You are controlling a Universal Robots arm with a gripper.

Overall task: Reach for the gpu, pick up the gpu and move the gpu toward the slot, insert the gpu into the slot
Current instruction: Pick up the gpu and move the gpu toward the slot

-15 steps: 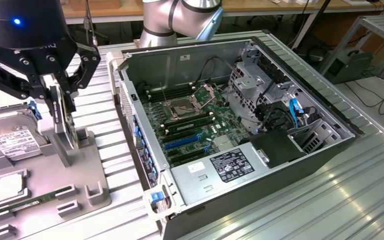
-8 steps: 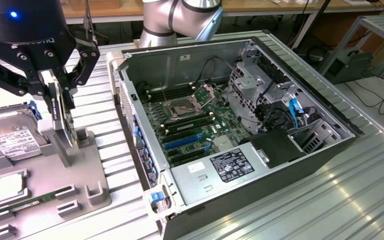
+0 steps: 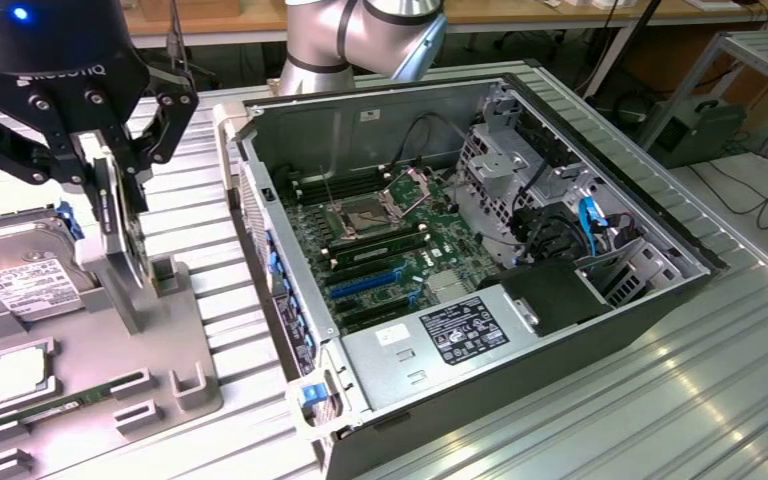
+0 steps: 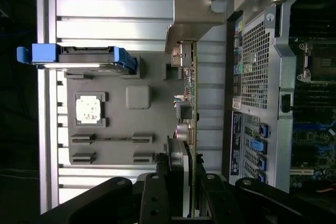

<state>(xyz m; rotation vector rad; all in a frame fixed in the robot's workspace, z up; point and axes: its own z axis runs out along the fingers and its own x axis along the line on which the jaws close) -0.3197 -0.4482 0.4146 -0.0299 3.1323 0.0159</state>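
Card pick-up: black two-finger gripper (image 3: 115, 165) over the matte grey moulded tray (image 3: 80, 350).
You see its pads pinching the thin dark circuit card (image 3: 120, 235), upright in the tray, silver bracket edge-on. The long blue plastic slot (image 3: 364, 285) lies well apart in the open metal case (image 3: 651, 290).

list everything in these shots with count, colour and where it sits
graphics card: 1, dark with silver bracket, standing upright in the tray
hard drive: 1, silver with blue rails, on the tray at the exterior view's left
processor chip: 1, silver, in a tray pocket
memory stick: 1, green, lying on the tray
tray: 1, grey, on the table
computer case: 1, dark, open, on the table
motherboard: 1, green, inside the case
blue slots: 2 by the look of it, on the motherboard
table: 1, silver ribbed metal
robot arm: 1, silver-grey, behind the case
gripper: 1, black, at the graphics card's top edge
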